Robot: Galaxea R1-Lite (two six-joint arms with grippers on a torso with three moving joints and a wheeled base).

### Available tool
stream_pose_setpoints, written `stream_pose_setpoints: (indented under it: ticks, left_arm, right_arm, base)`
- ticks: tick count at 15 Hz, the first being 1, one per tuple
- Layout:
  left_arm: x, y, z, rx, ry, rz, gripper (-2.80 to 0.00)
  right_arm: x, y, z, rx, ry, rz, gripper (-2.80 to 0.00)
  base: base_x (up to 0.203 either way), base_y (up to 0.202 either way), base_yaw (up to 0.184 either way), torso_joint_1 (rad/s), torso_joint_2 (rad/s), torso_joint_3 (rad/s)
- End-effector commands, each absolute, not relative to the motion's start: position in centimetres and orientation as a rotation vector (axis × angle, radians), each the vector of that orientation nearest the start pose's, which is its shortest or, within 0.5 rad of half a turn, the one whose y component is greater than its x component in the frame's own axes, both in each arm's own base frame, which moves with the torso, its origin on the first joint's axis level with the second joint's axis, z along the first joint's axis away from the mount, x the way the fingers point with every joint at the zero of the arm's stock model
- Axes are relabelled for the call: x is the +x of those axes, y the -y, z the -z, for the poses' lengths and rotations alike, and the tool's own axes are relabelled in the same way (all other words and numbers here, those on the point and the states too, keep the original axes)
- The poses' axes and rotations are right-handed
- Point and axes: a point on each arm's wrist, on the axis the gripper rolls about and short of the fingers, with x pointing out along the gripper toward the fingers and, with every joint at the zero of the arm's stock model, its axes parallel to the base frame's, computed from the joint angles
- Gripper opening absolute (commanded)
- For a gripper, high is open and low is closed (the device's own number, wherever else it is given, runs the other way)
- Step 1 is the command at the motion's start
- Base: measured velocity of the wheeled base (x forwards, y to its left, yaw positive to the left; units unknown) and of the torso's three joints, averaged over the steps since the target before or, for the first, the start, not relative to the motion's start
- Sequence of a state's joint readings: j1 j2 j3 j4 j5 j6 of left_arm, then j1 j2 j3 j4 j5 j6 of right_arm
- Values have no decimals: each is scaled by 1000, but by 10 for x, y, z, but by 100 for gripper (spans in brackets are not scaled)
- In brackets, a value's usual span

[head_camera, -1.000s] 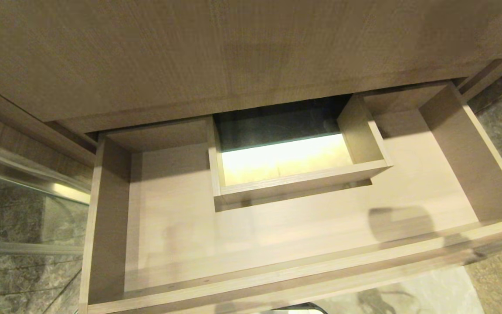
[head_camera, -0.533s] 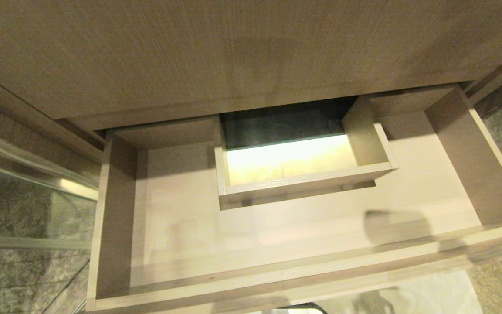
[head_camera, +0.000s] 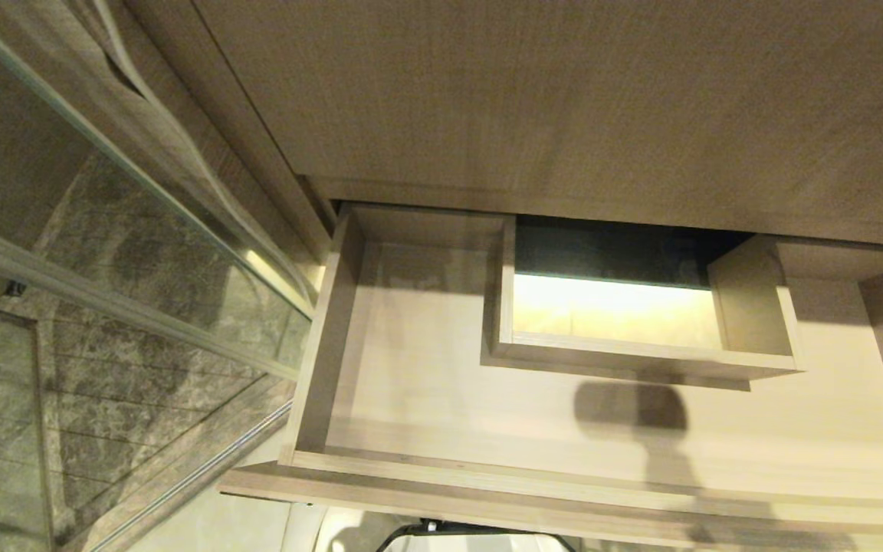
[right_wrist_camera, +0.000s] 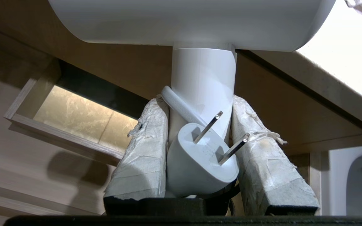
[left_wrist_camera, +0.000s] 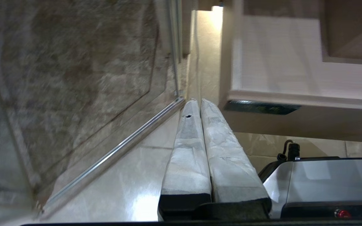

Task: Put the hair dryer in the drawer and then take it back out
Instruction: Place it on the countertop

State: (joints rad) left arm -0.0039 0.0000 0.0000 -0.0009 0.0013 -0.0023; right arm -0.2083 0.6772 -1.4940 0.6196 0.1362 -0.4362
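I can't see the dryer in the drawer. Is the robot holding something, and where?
Yes: the right tool holds the hair dryer by its handle. The left tool holds nothing.

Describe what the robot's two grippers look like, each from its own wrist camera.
The left gripper has two long flat fingers wrapped in off-white tape, scuffed grey, with one small dark hole near a tip, set on a black base. The right gripper is the same build: two tape-wrapped fingers on a black base, the tape frayed and torn at the edges, with loose threads.

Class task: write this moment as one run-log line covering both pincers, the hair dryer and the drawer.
right pincer: shut on hair dryer handle | left pincer: shut, idle | drawer: open, no dryer inside
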Motion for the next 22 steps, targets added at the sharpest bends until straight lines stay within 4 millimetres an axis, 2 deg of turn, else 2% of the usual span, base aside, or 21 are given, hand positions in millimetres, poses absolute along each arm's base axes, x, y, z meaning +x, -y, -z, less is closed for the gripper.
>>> stream_pose_setpoints:
  ticks: [1, 10, 18, 22]
  left_arm:
    - [-23, 0, -75, -3, 0, 2, -280]
    - [-23, 0, -75, -3, 0, 2, -280]
    - [-23, 0, -75, -3, 0, 2, -280]
    - [-23, 0, -75, -3, 0, 2, -280]
  right_arm:
    - [-67, -17, -387, -470, 176, 113, -280]
    - [-71, -18, -384, -471, 178, 116, -280]
    - [-70, -17, -382, -469, 171, 131, -280]
    - [-71, -18, -384, -470, 181, 134, -280]
  base:
    - [0, -1, 71, 12, -27, 2]
    - [0, 0, 0, 0, 0, 0]
    - [-1, 8, -159, 5, 3, 1]
    - [-1, 1, -39, 1, 1, 1]
